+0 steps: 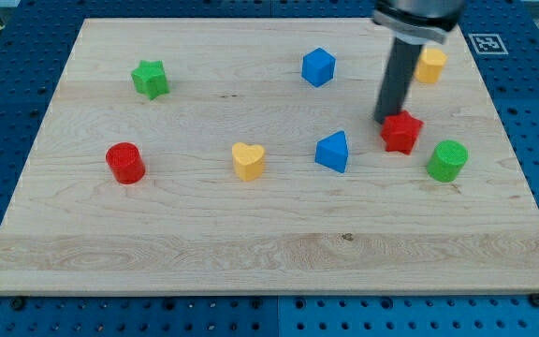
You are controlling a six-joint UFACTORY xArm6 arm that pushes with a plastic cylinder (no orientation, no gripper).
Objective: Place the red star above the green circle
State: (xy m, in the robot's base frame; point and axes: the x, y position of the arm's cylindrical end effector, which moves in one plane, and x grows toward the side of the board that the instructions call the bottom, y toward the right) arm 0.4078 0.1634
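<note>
The red star lies on the wooden board at the view's right. The green circle sits just to its lower right, a small gap apart. My tip comes down from the view's top and touches the red star's upper left edge. The rod hides a little of the board behind it.
Other blocks on the board: a yellow block above the star, a blue triangle to its left, a blue block, a yellow heart, a red cylinder, a green star.
</note>
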